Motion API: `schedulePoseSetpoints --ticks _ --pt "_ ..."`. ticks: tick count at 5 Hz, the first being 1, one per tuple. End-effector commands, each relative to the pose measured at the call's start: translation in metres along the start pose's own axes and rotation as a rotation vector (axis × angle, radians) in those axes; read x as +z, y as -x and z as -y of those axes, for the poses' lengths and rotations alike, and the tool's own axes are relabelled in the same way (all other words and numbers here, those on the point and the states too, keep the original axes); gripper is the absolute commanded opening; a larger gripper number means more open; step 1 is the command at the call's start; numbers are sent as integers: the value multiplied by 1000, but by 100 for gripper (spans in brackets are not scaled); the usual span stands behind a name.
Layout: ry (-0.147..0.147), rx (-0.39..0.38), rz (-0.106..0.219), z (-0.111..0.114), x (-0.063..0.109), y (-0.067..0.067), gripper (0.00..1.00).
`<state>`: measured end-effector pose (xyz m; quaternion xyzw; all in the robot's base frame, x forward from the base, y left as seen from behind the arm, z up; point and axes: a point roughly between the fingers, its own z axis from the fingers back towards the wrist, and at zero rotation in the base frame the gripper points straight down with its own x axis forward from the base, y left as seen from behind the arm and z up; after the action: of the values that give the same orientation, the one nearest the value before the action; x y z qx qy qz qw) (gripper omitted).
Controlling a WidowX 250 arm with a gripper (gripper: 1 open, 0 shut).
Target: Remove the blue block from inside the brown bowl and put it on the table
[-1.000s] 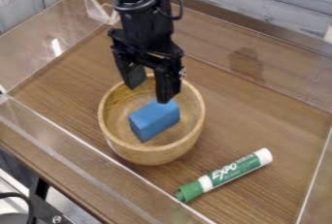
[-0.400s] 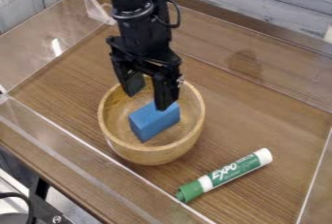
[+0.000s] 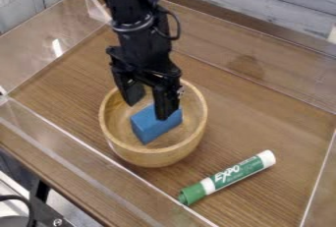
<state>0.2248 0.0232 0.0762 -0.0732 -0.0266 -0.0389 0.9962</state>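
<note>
The table point(image 3: 262, 84) is filling most of the frame, its dark wood running between low clear walls, and the brown bowl point(image 3: 125, 142) is sitting on it just left of center. The black arm is reaching down from the top of the frame, and its gripper point(image 3: 148, 98) is hanging inside the bowl's rim with its fingers spread wide, gripping nothing. The blue block point(image 3: 155, 125) is lying in the bowl right beneath those fingers, while a green-and-white marker point(image 3: 229, 178) is lying on the table toward the lower right.

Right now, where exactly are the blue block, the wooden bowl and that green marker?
blue block point(image 3: 152, 125): camera view, on its top face.
brown bowl point(image 3: 132, 150): camera view, on its near outer wall.
green-and-white marker point(image 3: 226, 178): camera view, on the middle of its barrel.
</note>
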Motion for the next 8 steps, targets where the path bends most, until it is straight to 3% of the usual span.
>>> schedulePoseSetpoints --ticks 1,6,7,8 --pt "-14 6 47 -3 3 -4 100" --pt "-25 16 70 -6 -33 -2 100" --pt "-27 17 76 -6 -37 -3 0" --pt "-33 19 79 -5 -38 -6 0"
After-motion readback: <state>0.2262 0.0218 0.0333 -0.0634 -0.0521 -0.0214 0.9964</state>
